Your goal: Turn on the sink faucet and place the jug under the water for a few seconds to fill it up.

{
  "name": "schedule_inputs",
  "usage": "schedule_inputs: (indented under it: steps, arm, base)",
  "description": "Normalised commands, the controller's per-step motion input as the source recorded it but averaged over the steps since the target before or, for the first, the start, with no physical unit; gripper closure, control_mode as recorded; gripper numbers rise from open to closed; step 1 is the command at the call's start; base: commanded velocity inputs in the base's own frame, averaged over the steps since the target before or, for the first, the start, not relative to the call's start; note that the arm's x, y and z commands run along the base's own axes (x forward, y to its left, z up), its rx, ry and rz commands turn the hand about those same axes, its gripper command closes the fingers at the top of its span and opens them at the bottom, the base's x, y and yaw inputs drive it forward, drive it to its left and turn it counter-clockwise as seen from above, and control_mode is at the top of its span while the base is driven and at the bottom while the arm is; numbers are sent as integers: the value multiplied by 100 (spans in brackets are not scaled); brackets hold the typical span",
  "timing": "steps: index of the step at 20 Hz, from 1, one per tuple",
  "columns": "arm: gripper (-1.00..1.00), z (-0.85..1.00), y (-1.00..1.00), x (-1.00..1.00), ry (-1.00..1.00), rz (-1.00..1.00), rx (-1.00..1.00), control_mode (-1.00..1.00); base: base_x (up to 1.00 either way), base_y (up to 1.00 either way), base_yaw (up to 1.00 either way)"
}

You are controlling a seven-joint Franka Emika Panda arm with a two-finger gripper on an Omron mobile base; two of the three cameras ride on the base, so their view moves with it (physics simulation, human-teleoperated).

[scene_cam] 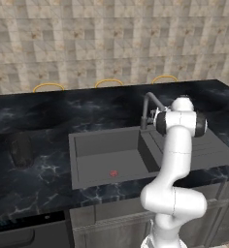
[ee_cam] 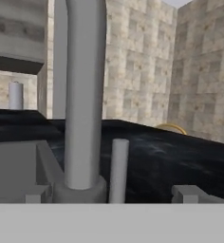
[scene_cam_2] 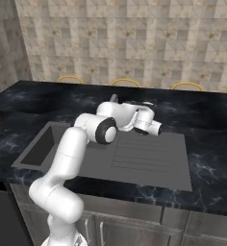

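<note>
Tiled wall behind dark marble counter [scene_cam: 48, 121]. Sink [scene_cam: 106, 160] dry, no stream. Gripper [ee_cam: 114, 197] spread wide, empty, tight against sink faucet [scene_cam: 149, 107] base, likely lining up on small lever [ee_cam: 118, 168]. Jug [scene_cam: 20, 149] waits far left on counter, well apart.

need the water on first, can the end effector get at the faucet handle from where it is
Probably yes. In the hand view the faucet stem and its small upright handle stand right ahead, nothing between them and the open end effector. The jug sits far off.

2 rear base views over the sink [scene_cam: 106, 157]; hand view seemingly faucet-close [ee_cam: 84, 95].
</note>
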Motion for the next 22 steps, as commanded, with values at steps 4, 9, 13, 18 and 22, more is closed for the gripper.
schedule_inputs:
  steps: [4, 9, 13, 18, 22]
  arm:
    - [100, 0, 3, 17, 4, 0, 0, -100]
    - [100, 0, 0, 7, 1, 0, 0, -100]
    - [100, 0, 0, 0, 0, -4, 0, -100]
    - [100, 0, 0, 5, 0, -15, 0, -100]
    - [100, 0, 0, 8, 0, -21, 0, -100]
  base:
    - [0, 0, 0]
    - [0, 0, 0]
    - [0, 0, 0]
    - [0, 0, 0]
    - [0, 0, 0]
